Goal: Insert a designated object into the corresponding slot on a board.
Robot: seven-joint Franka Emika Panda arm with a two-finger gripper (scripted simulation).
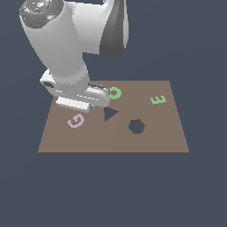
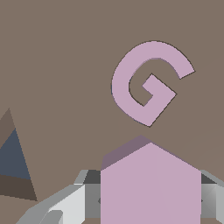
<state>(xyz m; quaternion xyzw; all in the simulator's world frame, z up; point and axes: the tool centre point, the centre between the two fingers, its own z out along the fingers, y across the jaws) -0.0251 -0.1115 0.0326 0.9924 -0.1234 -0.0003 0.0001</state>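
In the wrist view the light pink-lilac hexagonal block sits between my gripper's fingers, so my gripper is shut on it. In the exterior view the gripper hangs low over the brown board, between the pink letter G and the triangular cut-out. The hand hides the block there. The dark hexagonal slot lies further toward the exterior view's right and is out of the wrist view.
A green ring O and a green letter E lie on the board's far part. The wrist view shows the G just beyond the block and the triangular cut-out to one side.
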